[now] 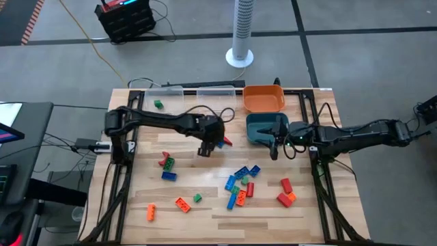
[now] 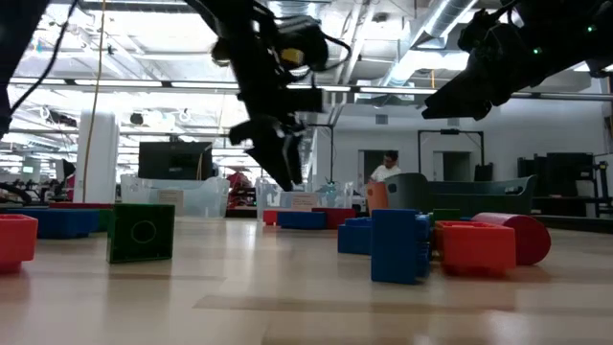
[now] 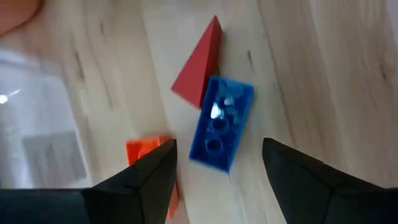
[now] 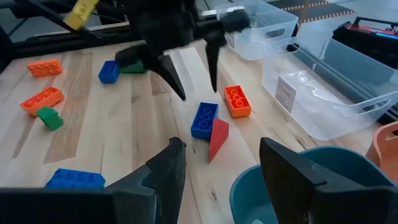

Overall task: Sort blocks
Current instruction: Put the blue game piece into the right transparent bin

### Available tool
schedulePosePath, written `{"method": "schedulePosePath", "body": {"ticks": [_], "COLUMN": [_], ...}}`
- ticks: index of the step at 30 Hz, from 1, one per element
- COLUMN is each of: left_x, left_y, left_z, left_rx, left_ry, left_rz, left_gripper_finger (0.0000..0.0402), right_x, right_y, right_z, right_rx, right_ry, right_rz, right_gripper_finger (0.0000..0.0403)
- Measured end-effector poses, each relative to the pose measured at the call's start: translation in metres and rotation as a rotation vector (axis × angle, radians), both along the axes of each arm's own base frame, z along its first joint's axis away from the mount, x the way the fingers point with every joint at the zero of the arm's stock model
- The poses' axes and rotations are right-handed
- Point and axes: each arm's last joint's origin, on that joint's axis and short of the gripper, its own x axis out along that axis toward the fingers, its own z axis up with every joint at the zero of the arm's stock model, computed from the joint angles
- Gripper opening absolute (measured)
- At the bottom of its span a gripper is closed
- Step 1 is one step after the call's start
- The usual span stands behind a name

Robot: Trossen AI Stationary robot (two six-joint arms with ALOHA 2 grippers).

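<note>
A blue studded brick point(image 3: 221, 124) lies flat on the wooden table, touching a red wedge-shaped brick point(image 3: 200, 67); an orange brick point(image 3: 148, 151) lies beside them. All three also show in the right wrist view: blue brick point(image 4: 204, 119), red wedge point(image 4: 217, 138), orange brick point(image 4: 236, 101). My left gripper point(image 1: 207, 150) is open and points down just above the blue brick, one finger on either side, touching nothing. My right gripper point(image 1: 278, 147) is open and empty, by the near edge of the teal bin point(image 1: 263, 128).
An orange bin point(image 1: 264, 98) and two clear bins point(image 1: 167, 91) stand along the far edge. Several bricks are heaped near the table's middle point(image 1: 239, 184). Red and orange bricks point(image 1: 285, 195) lie at the right. More bricks lie at the left point(image 1: 166, 164) and near-left point(image 1: 181, 203).
</note>
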Motion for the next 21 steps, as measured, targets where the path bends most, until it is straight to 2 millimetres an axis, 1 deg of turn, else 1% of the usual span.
{"method": "schedulePosePath", "body": {"ticks": [3, 6, 13, 16, 19, 21], "left_x": [0.012, 0.018, 0.021, 0.022, 0.022, 0.022], "left_y": [0.006, 0.011, 0.019, 0.019, 0.016, 0.014], "left_z": [-0.005, -0.014, -0.042, -0.047, -0.048, -0.047], "left_rx": [-0.02, -0.033, -0.079, -0.078, -0.072, -0.064], "left_ry": [0.006, 0.024, 0.101, 0.118, 0.128, 0.13], "left_rz": [-0.026, -0.044, -0.048, -0.051, -0.054, -0.055], "left_gripper_finger": [0.023, 0.023, 0.023, 0.0228, 0.0208, 0.0178], "right_x": [0.0, 0.0, 0.0, 0.0, 0.0, 0.0], "right_y": [0.0, 0.002, 0.008, 0.008, 0.008, 0.008], "right_z": [0.0, -0.001, 0.0, 0.0, 0.0, 0.0], "right_rx": [-0.002, -0.002, -0.002, -0.002, -0.002, -0.002], "right_ry": [0.003, 0.008, 0.005, 0.004, 0.002, -0.001], "right_rz": [0.001, 0.01, 0.044, 0.046, 0.045, 0.045], "right_gripper_finger": [0.021, 0.021, 0.021, 0.021, 0.021, 0.021]}}
